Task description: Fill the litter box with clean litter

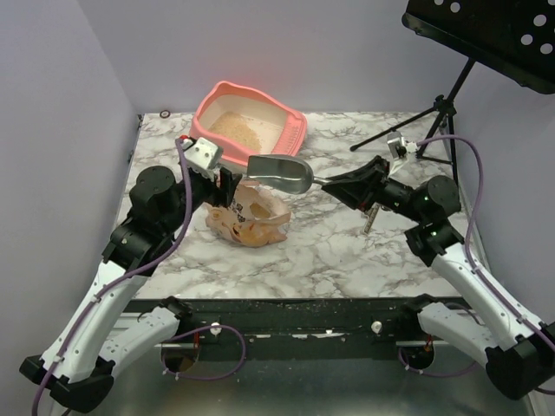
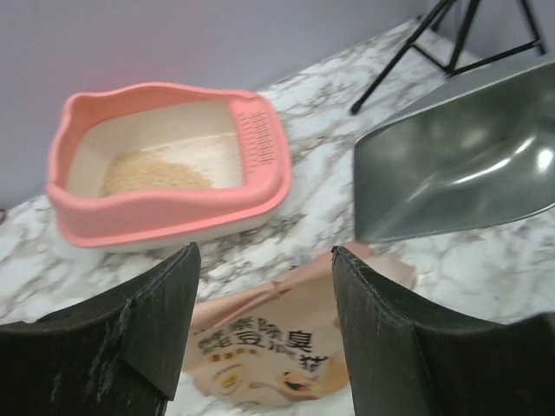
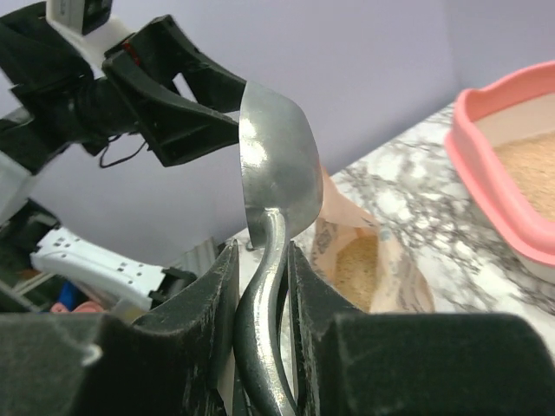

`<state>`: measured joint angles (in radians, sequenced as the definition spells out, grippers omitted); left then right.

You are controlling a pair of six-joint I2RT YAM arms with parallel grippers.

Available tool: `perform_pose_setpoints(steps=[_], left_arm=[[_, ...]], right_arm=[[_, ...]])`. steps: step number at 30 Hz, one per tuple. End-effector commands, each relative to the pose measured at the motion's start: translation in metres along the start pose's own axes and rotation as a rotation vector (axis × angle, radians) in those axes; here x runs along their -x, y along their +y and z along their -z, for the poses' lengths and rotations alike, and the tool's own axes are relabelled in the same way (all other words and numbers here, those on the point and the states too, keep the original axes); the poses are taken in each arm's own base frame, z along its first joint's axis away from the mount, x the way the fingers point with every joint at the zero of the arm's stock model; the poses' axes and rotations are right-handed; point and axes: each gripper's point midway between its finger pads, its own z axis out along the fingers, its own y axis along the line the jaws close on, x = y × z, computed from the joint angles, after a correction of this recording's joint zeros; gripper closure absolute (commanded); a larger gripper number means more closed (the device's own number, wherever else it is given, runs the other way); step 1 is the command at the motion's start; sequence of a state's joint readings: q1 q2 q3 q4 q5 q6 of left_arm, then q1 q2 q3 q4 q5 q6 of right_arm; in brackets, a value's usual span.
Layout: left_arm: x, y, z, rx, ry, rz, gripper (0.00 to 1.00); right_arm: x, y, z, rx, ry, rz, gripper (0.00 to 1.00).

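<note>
1. work surface. a marble-patterned table [image 1: 364,260] carries all items. both arms reach over it from the near edge.

2. litter box. the salmon-pink litter box [image 1: 206,102] stands at the far edge of the table, left of centre, toward the far-left corner. clean litter [image 1: 240,130] lies as a shallow beige patch on the tray floor, and the cream inner wall shows above it.

3. litter bag. a crumpled pink-tan litter bag [image 1: 250,218] lies left of centre on the table, on the near side of the litter box and apart from it. the right wrist view shows its mouth open, with beige granules inside.

4. scoop. a metal scoop [image 1: 282,173] is held in the air between the litter box and the bag, over the far part of the bag. its handle points toward the right edge of the table. the left wrist view shows the inner face of the bowl as bare reflective metal.

5. left gripper. the left gripper [image 2: 264,264] hangs over the bag, just left of the scoop bowl. the jaws stand wide apart with nothing between them. the printed face of the bag shows through the gap.

6. right gripper. the right gripper [image 3: 260,251] is clamped on the scoop handle. both fingers [image 3: 195,329] press against the sides of the handle.

7. surroundings. a black music stand [image 1: 486,30] on a tripod [image 1: 434,121] stands at the far-right corner of the table.
</note>
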<state>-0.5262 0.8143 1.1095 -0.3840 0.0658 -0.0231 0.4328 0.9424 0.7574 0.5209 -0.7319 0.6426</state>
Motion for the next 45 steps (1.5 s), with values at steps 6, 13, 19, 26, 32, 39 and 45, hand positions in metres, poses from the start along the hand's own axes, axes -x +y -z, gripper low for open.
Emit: perform_pose_setpoints(steps=[6, 13, 19, 26, 32, 39, 45], left_arm=[[-0.034, 0.034, 0.006, 0.057, 0.215, -0.523, 0.19], [-0.023, 0.016, 0.007, -0.125, 0.284, -0.665, 0.09], [-0.042, -0.003, 0.000, -0.295, 0.385, -0.665, 0.09], [-0.070, -0.001, -0.008, -0.327, 0.490, -0.651, 0.09], [-0.083, 0.011, -0.021, -0.316, 0.554, -0.667, 0.09], [-0.087, 0.022, -0.036, -0.313, 0.562, -0.657, 0.09], [-0.104, 0.023, -0.038, -0.340, 0.606, -0.629, 0.12]], right_arm=[[-0.011, -0.023, 0.032, -0.273, 0.103, 0.050, 0.99], [-0.030, -0.019, 0.056, -0.313, 0.138, 0.074, 0.99], [-0.039, -0.011, 0.067, -0.300, 0.147, 0.083, 0.99], [-0.040, -0.003, 0.077, -0.311, 0.158, 0.097, 0.99], [-0.044, 0.003, 0.079, -0.278, 0.165, 0.095, 0.99], [-0.051, 0.001, 0.080, -0.274, 0.170, 0.098, 0.99], [-0.054, -0.004, 0.076, -0.274, 0.193, 0.074, 0.99]])
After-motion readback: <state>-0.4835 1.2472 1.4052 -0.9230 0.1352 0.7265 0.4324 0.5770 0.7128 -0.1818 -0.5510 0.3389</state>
